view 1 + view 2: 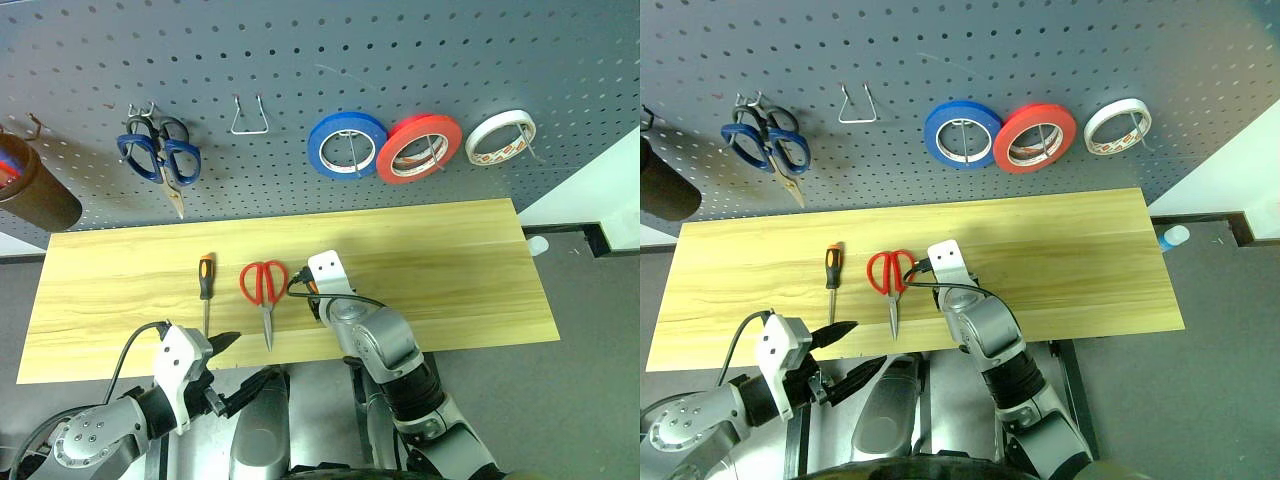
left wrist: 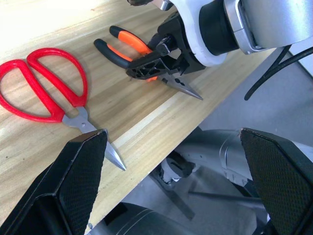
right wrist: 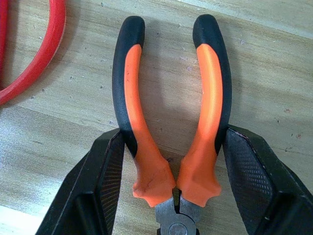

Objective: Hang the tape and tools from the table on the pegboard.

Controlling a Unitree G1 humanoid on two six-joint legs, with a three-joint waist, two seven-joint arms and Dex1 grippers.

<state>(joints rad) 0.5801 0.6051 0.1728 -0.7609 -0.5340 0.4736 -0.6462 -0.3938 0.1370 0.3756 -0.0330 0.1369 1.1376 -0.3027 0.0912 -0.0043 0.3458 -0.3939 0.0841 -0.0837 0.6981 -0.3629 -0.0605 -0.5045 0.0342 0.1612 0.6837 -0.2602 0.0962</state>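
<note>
Pliers [image 3: 168, 122] flat on the table [image 1: 450, 270], between the two fingers of the right gripper [image 3: 171, 171], orange-and-black handles pointing away from the wrist toward the pegboard [image 1: 300, 60], grey nose back toward the table's near edge. Fingers [image 3: 105, 176] part-way in, one pressed on the outside of each handle near the pivot; pliers not lifted. Just beside that gripper on its left, red-handled scissors [image 1: 264, 290], loops toward the pegboard, blades toward the near edge, close to the pliers without touching. Farther left again, a small screwdriver [image 1: 206, 290], handle toward the board, shaft toward the near edge, roughly parallel to the scissors. Up on the pegboard beyond the right gripper, red tape [image 1: 419, 148] hanging on a hook between a blue roll [image 1: 347, 144] and a white roll [image 1: 501, 137]; to the left, a bare wire hook [image 1: 249, 116] and blue-handled scissors [image 1: 160, 155] hanging blades down. Left gripper [image 2: 173, 181] off the near table edge, just short of the scissors' tips, spread wide, holding nothing.
</note>
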